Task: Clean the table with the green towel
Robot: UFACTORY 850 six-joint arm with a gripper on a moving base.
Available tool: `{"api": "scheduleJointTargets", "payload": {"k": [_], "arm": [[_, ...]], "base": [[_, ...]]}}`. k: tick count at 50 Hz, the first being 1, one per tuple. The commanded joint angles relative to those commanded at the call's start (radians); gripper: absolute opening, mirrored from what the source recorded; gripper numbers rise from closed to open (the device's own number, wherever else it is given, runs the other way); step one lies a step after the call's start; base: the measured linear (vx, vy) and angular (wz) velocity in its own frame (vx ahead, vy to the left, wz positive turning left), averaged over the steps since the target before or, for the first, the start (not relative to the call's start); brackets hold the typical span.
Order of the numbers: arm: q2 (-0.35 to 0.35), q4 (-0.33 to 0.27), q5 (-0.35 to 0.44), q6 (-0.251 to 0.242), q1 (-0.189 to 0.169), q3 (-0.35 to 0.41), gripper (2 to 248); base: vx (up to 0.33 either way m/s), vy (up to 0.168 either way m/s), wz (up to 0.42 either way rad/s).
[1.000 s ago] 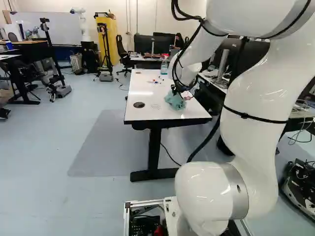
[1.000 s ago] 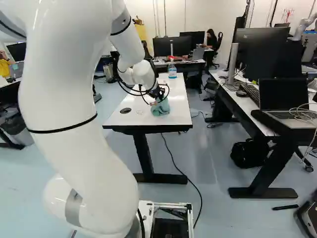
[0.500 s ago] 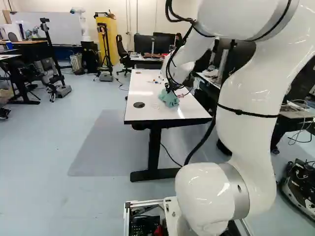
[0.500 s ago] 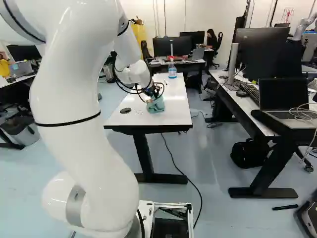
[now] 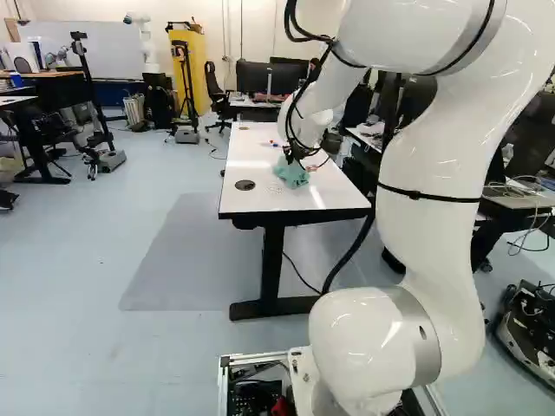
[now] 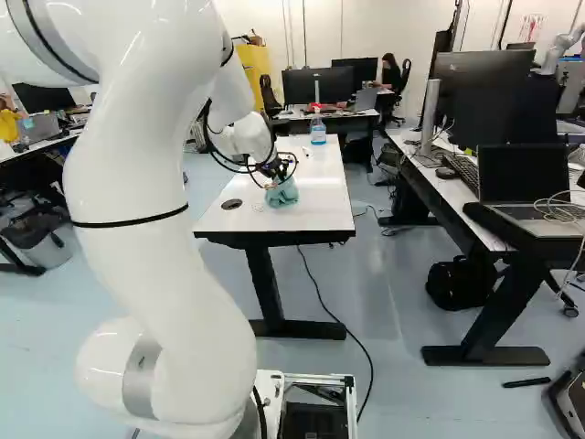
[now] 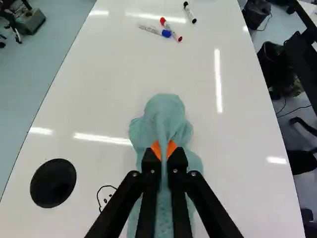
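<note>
Two fingers (image 7: pixel 178 157) of the gripper (image 7: pixel 164 149) stand nearly together, pinching the bunched green towel (image 7: pixel 164 113); overreaching forward strokes could sweep loose markers (image 7: pixel 166 33) off the white table (image 7: pixel 109 79).

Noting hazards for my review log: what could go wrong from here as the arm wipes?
The fingers pinch the green towel in a narrow fold, so it might slip or bunch under rubbing. A long stroke ahead could push the loose markers along, perhaps off the table. The drawing shows between the towel and the black disc, so wiping straight ahead would probably miss it.
</note>
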Motion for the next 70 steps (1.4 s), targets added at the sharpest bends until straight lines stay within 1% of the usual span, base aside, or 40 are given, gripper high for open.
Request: {"api": "scheduleJointTargets", "payload": {"k": [12,27,31,43,47,61,70], "arm": [[-0.006,0.000,0.031,0.000,-0.004,0.023,30],[-0.026,0.000,0.153,0.000,0.014,0.039,30],[-0.029,0.000,0.171,0.000,0.021,0.045,30],[-0.021,0.000,0.172,0.000,0.034,0.086,30],[-0.031,0.000,0.172,0.000,0.034,0.085,30],[-0.031,0.000,0.171,0.000,0.034,0.085,30],[-0.031,0.000,0.154,0.000,0.034,0.085,30]], "base": [[0.000,0.000,0.000],[0.000,0.000,0.000],[0.000,0.000,0.000],[0.000,0.000,0.000],[0.000,0.000,0.000],[0.000,0.000,0.000],[0.000,0.000,0.000]]}}
